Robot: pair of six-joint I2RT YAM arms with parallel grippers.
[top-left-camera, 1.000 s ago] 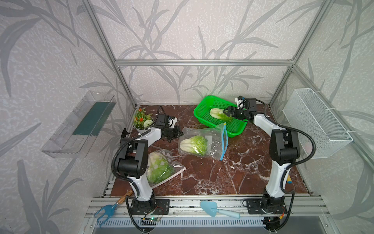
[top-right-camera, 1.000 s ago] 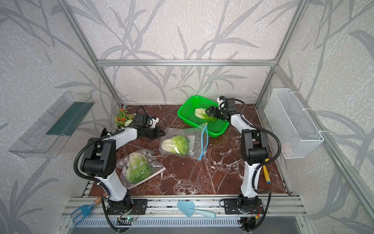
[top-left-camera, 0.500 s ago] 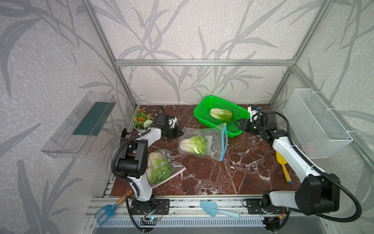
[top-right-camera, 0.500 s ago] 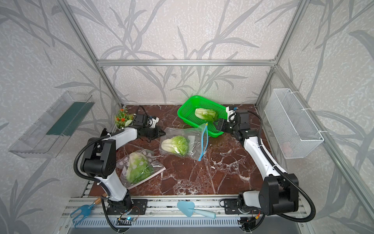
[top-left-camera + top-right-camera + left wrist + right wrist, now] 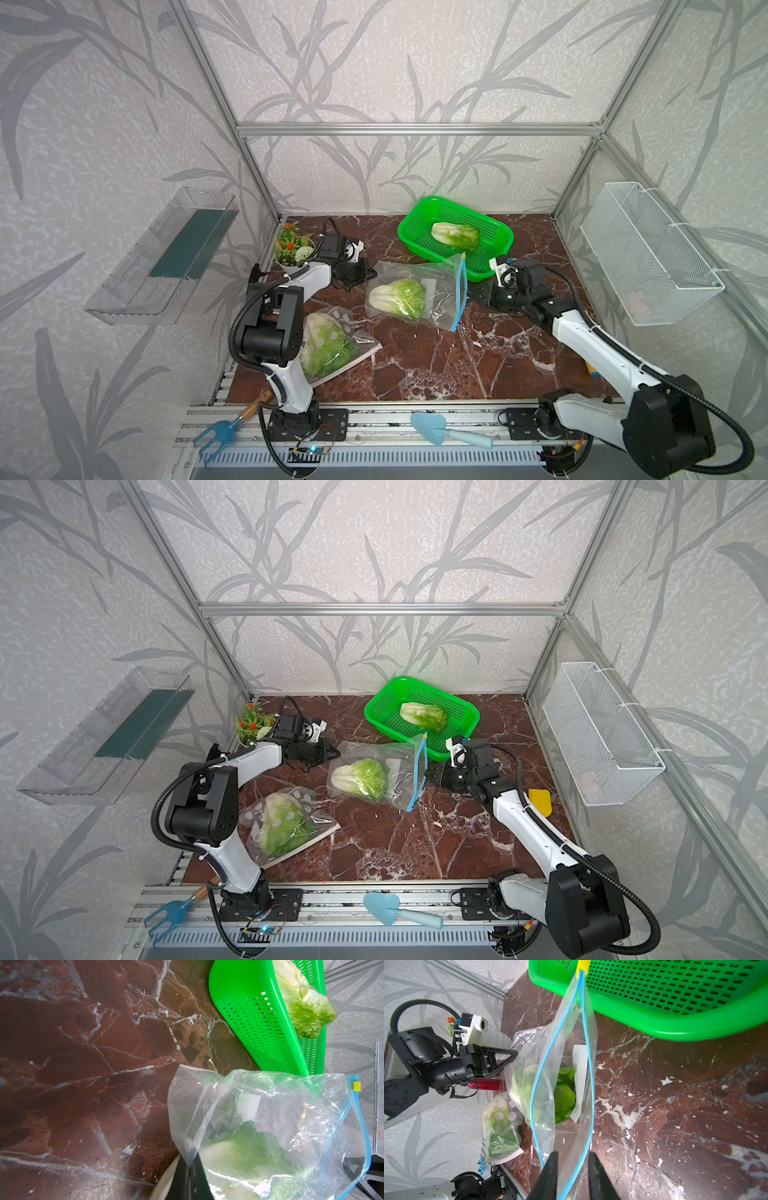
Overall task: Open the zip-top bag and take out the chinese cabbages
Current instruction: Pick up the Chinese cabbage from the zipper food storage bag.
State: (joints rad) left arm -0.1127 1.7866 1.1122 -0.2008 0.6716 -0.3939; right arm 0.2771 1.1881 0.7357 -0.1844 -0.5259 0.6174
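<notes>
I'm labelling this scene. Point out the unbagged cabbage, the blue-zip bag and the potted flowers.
unbagged cabbage (image 5: 455, 236), in a top view, on its middle.
blue-zip bag (image 5: 442, 304), in a top view, on clear plastic.
potted flowers (image 5: 291, 244), in a top view, on the foliage.

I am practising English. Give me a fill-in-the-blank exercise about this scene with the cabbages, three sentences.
1. One cabbage lies in the ___ basket.
2. The left claw is shut on a bag whose zip strip is ___.
3. ___ cabbages lie inside bags.

Missing words: green; blue; two.
</notes>
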